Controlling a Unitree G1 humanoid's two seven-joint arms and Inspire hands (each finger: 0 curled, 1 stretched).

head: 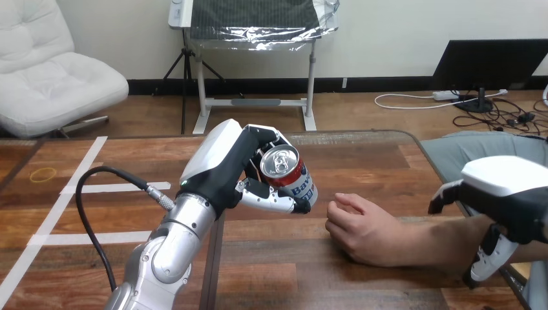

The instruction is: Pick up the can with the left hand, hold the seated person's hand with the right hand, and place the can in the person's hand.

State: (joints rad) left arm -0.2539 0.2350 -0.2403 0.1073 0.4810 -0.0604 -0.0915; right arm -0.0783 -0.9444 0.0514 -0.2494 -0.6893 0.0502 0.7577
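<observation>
**Can aloft, hand waiting.** Your left hand [232,169] is clenched round the can [289,173]. The fingers wrap over its far side and the thumb crosses beneath it, carrying it clear above the tabletop [362,155]. The can leans, its silver top and pull tab turned up toward the camera. The hand's white-shelled back faces left, and the silver forearm rises to it from the lower left edge.

Just right of the can and lower, the person's hand [358,226] rests on the tabletop, loosely curled, knuckles up, apart from the can.

Your right hand [510,194] sits over the person's forearm at the right edge, white shell uppermost. It is open and does not grip the forearm, though the picture's edge cuts the hand off.

White tape strips [71,187] cross the tabletop at the left.
</observation>
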